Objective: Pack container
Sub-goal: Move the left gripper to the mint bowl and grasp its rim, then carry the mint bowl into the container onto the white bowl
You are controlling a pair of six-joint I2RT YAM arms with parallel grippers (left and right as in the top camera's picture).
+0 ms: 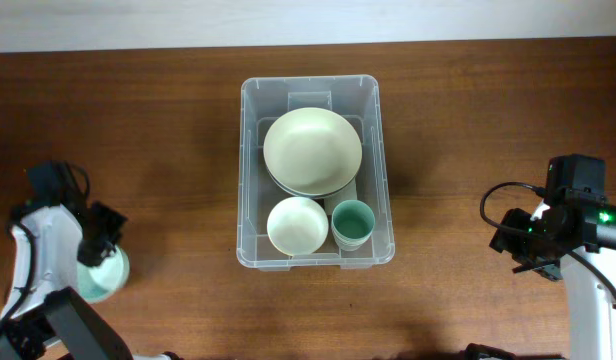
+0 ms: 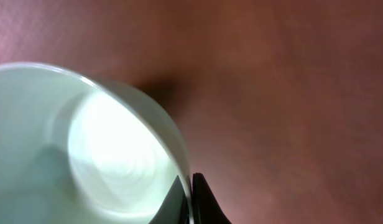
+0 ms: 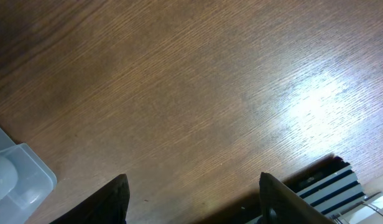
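Pale cup (image 2: 86,149) in left claw (image 2: 190,200), container (image 1: 250,170) well apart.

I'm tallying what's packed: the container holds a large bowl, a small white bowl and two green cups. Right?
Not quite: the overhead view shows the container holds a large bowl, a small white bowl and only one green cup, not two.

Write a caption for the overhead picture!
Clear plastic container holding a large cream bowl, small cream bowl and teal cup; left gripper at a pale green cup outside.
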